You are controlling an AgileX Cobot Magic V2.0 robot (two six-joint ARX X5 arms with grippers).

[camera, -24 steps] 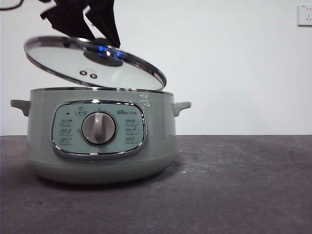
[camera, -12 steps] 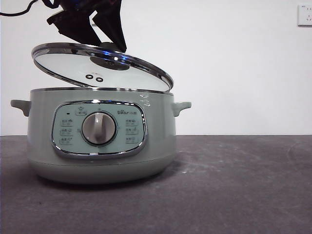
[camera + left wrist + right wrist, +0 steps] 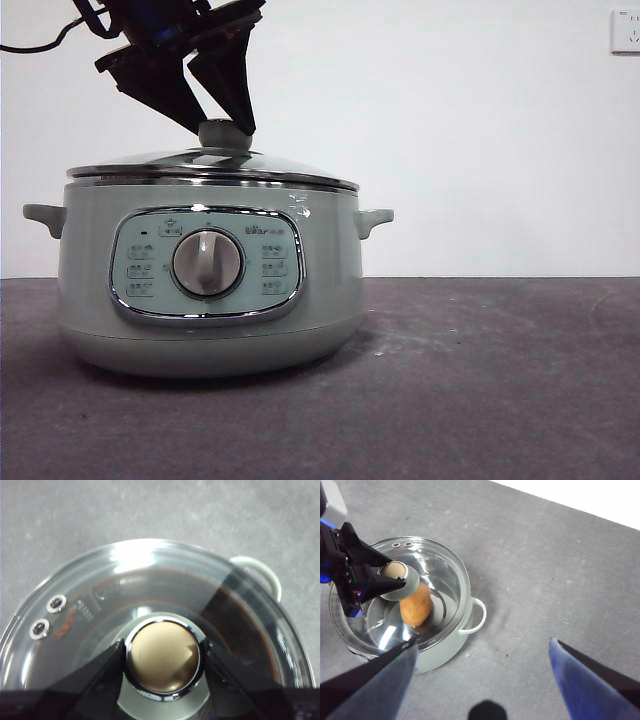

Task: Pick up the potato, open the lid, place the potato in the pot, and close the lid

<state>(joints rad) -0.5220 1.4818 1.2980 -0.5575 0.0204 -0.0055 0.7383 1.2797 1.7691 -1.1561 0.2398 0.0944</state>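
The lid [image 3: 212, 168] is seated level on the pot [image 3: 205, 290]; its knob is clamped by the left claw [image 3: 163, 655]. The potato [image 3: 415, 606] is seen inside. The right claw [image 3: 482, 672] is held wide open, empty, high above the tabletop [image 3: 480, 380].

The front view looks level and near at the pot [image 3: 208, 275]. The left wrist view looks straight down, very near its lid [image 3: 150, 595]; the right wrist view sees both from higher.
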